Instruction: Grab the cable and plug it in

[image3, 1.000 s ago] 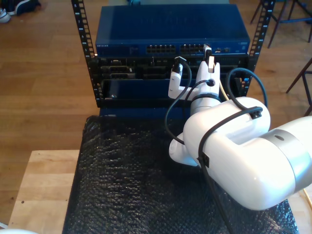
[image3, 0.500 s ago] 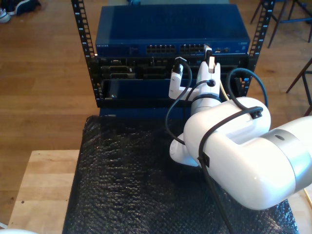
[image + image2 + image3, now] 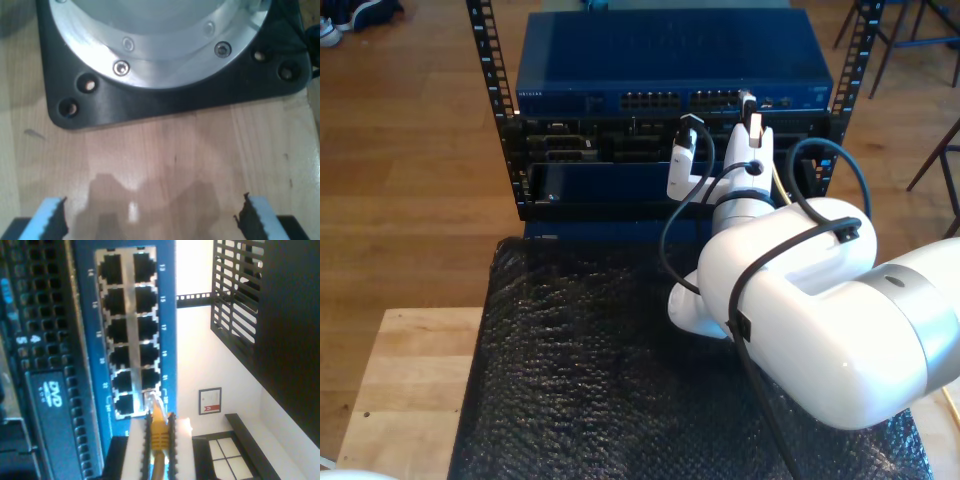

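Observation:
The pale-yellow cable [image 3: 159, 432] is pinched between the white fingers [image 3: 134, 445] of my second gripper [image 3: 159, 426], which is shut on it just behind the plug. The clear plug tip [image 3: 151, 400] rests at the rim of the blue switch's port block [image 3: 127, 335], beside the end ports; I cannot tell whether it is inside one. In the exterior view my second gripper [image 3: 751, 122] is raised to the port row of the blue switch [image 3: 670, 75], and the cable [image 3: 776, 185] trails down behind it. My first gripper [image 3: 152, 220] is open over bare wood.
A black rack [image 3: 500, 100] holds the switch with darker units below, one a DVD drive [image 3: 50, 400]. Black bubble matting [image 3: 580, 350] covers the wooden table [image 3: 410, 380]. A thick black arm cable [image 3: 665, 240] loops beside the white arm. An arm's base plate [image 3: 165, 100] sits near my first gripper.
My second gripper has crept very slightly toward the switch face with the cable. Nothing else has visibly moved.

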Available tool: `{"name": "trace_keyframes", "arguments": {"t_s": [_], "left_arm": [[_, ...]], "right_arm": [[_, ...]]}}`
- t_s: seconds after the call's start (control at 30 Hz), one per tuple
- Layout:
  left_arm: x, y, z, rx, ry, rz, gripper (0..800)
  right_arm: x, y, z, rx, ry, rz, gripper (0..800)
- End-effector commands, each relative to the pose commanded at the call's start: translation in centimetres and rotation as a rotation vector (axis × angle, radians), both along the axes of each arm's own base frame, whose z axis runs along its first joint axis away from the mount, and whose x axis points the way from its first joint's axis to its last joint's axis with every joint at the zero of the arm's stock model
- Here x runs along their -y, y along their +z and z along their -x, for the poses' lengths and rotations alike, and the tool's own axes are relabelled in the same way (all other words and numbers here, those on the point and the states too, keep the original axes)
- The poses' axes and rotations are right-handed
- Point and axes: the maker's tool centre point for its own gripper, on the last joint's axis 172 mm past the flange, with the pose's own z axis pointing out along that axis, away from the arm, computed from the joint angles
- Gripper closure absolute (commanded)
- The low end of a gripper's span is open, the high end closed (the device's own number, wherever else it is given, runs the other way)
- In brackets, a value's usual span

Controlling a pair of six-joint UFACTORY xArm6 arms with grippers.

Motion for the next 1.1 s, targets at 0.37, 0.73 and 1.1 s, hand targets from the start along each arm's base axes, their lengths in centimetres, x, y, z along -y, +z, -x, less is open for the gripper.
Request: {"name": "trace_keyframes", "arguments": {"t_s": [0.37, 0.73, 1.1], "left_arm": [[0.00, 0.00, 0.00, 0.000, 0.000, 0.000, 0], [0.00, 0.00, 0.00, 0.000, 0.000, 0.000, 0], [0.00, 0.00, 0.00, 0.000, 0.000, 0.000, 0]], "right_arm": [[-0.09, -0.62, -0.12, -0.018, 0.006, -0.001, 800], [-0.57, -0.91, -0.31, -0.029, 0.023, 0.005, 800], [-0.18, -0.67, -0.94, -0.030, 0.018, -0.005, 800]]}}
